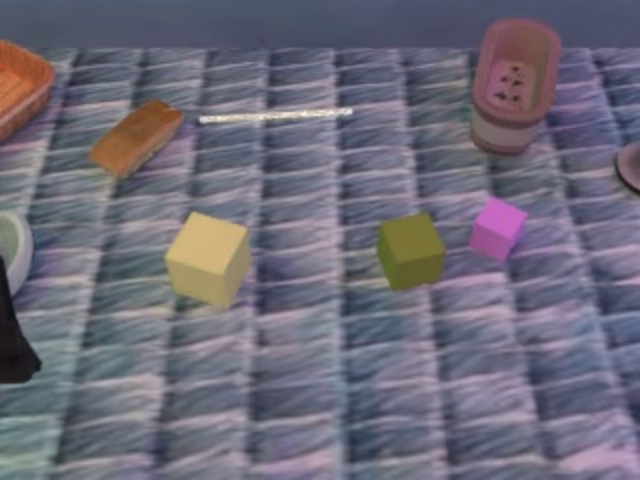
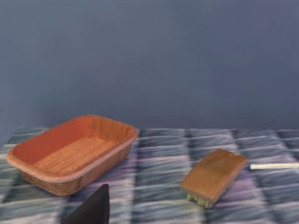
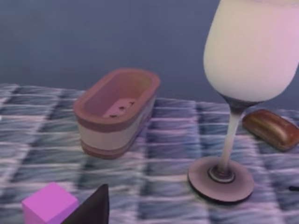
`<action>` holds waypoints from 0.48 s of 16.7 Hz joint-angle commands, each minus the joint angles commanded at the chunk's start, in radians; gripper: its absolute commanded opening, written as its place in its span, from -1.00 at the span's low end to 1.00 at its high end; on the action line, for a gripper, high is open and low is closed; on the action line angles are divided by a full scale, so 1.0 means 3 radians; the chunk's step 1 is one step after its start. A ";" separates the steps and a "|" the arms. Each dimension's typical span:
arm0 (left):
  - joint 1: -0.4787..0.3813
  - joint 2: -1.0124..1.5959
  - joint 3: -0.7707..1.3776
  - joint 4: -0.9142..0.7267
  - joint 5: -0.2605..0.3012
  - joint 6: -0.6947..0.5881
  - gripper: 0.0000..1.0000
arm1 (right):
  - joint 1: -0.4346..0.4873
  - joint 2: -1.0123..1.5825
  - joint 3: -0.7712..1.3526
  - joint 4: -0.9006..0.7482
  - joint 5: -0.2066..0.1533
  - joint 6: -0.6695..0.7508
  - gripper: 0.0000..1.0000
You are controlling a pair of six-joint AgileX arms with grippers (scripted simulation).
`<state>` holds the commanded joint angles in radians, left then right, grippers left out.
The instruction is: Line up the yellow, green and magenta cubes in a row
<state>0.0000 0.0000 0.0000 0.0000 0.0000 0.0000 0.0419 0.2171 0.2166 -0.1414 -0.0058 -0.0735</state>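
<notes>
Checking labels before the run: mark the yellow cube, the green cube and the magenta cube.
yellow cube [image 1: 208, 258]: top view, middle of the cube.
green cube [image 1: 410, 250]: top view, middle of the cube.
magenta cube [image 1: 498, 228]: top view, middle of the cube.

Matte black, tapering left arm [image 1: 15, 335]

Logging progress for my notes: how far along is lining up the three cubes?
Done: the olive-green matte cube and small magenta cube sit close together, though staggered. In hand: nothing; the left arm is parked at the table's left edge, holding no cube. Left: the large pale yellow cube stands apart, needing alignment.
</notes>
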 joint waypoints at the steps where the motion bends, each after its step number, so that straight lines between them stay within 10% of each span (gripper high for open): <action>1: 0.0000 0.0000 0.0000 0.0000 0.0000 0.0000 1.00 | 0.0036 0.0243 0.0236 -0.0143 0.0000 -0.0074 1.00; 8: 0.0000 0.0000 0.0000 0.0000 0.0000 0.0000 1.00 | 0.0337 0.2752 0.2340 -0.1440 0.0025 -0.0734 1.00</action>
<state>0.0000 0.0000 0.0000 0.0000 0.0000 0.0000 0.1431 1.0426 0.9185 -0.5735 0.0017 -0.2937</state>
